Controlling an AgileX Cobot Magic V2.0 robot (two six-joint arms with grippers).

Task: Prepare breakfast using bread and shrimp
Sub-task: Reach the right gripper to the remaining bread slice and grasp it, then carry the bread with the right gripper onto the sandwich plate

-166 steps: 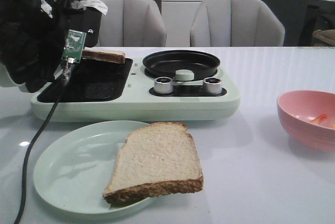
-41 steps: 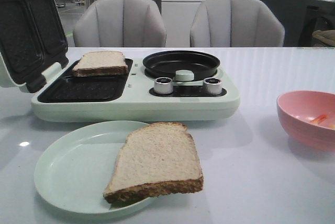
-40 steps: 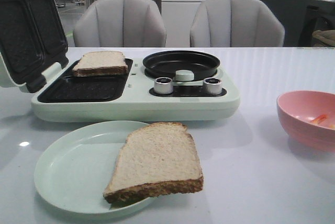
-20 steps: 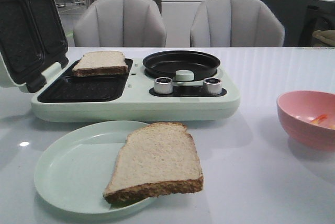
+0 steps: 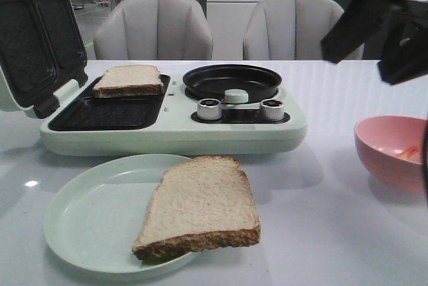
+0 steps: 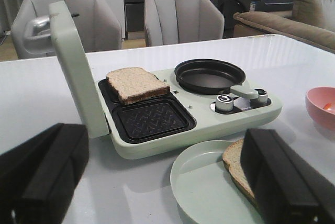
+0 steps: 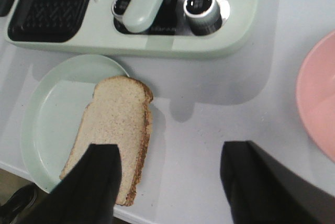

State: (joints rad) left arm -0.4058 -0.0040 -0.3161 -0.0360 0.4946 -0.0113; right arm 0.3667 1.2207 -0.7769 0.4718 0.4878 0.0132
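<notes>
One bread slice [image 5: 128, 79] is lying in the sandwich maker [image 5: 172, 122]; the other [image 5: 199, 206] is sitting on the plate [image 5: 80, 216] just before it. The right gripper [image 7: 170, 182], jaws wide and empty, is hovering nearby, probably bound for the slice on the plate. The left gripper [image 6: 162, 182] is gaping too.

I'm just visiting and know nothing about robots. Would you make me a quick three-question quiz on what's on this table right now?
1. True or false: one bread slice lies in the far compartment of the open sandwich maker.
2. Where is the other bread slice? A) in the black pan B) on the pale green plate, overhanging its rim C) in the pink bowl
3. Fill in: the right gripper's fingers are spread ____.

Key: 1 true; 2 B; 3 open.
</notes>
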